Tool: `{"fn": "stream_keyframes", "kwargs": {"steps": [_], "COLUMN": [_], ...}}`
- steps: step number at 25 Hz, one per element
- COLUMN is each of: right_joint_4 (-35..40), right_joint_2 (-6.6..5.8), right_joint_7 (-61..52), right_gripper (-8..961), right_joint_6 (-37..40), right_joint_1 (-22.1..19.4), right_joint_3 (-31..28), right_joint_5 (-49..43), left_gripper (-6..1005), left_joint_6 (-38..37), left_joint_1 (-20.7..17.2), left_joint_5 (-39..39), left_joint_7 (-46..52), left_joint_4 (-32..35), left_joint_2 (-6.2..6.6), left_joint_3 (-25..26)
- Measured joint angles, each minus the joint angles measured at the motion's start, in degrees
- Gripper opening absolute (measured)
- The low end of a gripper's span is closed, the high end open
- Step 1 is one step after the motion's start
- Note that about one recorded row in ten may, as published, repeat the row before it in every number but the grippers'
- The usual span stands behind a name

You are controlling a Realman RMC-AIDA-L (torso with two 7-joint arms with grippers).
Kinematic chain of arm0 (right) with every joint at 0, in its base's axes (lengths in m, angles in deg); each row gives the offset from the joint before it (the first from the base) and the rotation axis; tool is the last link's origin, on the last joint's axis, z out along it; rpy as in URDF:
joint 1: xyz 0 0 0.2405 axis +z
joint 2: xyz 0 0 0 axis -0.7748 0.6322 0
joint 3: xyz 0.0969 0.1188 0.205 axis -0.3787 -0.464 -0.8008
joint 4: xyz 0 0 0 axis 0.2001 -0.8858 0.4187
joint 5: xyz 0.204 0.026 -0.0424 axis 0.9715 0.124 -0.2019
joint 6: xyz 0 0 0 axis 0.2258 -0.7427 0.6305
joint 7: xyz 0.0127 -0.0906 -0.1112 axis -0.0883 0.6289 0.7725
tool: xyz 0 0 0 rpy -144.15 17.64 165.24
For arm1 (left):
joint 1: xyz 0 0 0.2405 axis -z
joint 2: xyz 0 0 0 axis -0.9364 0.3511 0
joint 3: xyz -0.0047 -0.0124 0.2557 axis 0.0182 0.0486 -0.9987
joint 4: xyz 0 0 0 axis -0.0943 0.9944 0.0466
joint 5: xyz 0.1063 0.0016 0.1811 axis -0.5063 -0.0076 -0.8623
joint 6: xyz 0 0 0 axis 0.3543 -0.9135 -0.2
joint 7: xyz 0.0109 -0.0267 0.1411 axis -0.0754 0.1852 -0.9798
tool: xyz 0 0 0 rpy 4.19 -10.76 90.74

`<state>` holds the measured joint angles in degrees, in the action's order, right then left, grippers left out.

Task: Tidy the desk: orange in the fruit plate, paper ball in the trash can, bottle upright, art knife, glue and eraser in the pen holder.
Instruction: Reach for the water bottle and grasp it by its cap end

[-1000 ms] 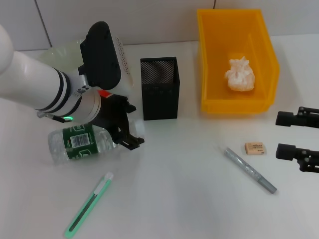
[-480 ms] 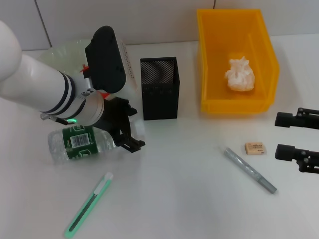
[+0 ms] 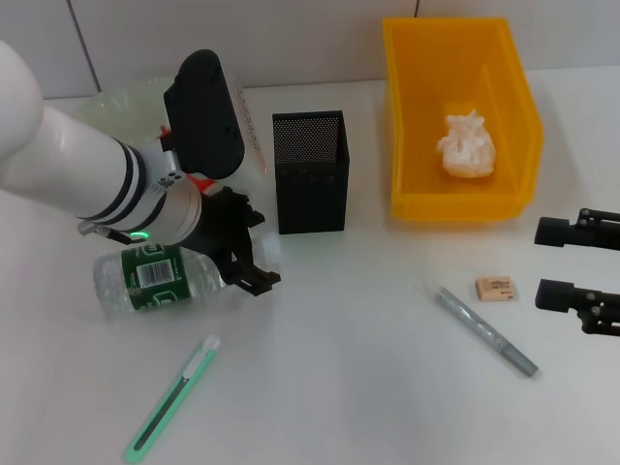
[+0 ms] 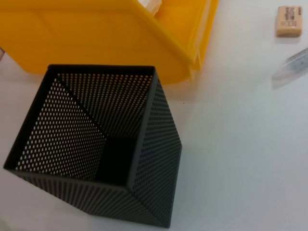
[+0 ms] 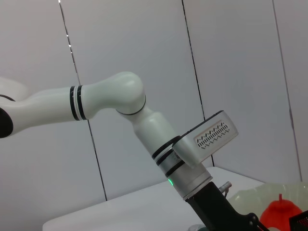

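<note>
A clear bottle (image 3: 155, 279) with a green label lies on its side at the left. My left gripper (image 3: 258, 246) is at its capped end, open, with one finger on each side of the neck. The green art knife (image 3: 174, 397) lies in front of the bottle. A grey glue stick (image 3: 484, 331) and the eraser (image 3: 496, 288) lie at the right, beside my open right gripper (image 3: 570, 263). The black mesh pen holder (image 3: 310, 170) stands in the middle, also seen in the left wrist view (image 4: 96, 144). The paper ball (image 3: 465, 143) sits in the yellow trash can (image 3: 407, 116). The orange (image 5: 281, 211) rests on the fruit plate (image 5: 260, 199).
The pale green fruit plate (image 3: 116, 102) sits at the back left, mostly hidden behind my left arm. The yellow trash can (image 4: 96, 33) stands close beside the pen holder. The eraser (image 4: 288, 21) and the glue stick's tip (image 4: 293, 67) show in the left wrist view.
My left arm's wrist has moved slightly down over the bottle's neck. The bottle, knife, glue, eraser and right gripper have not moved.
</note>
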<state>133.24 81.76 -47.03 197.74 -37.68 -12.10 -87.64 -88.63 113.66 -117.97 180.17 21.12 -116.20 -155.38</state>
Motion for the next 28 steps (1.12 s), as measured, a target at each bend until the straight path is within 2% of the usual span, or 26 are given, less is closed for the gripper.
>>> {"fn": "stream_keyframes", "kwargs": {"steps": [28], "right_joint_4": [-0.1], "right_joint_2": [0.14], "right_joint_7": [0.0], "right_gripper": [667], "right_joint_6": [-1.0], "right_joint_1": [0.3], "right_joint_3": [-0.1], "right_joint_5": [-0.1], "left_gripper": [676], "left_joint_6": [-0.4], "left_joint_1": [0.0], "left_joint_5": [-0.3], "left_joint_7": [0.5], "left_joint_4": [-0.5], "left_joint_2": [0.00], "left_joint_3": [-0.3]}}
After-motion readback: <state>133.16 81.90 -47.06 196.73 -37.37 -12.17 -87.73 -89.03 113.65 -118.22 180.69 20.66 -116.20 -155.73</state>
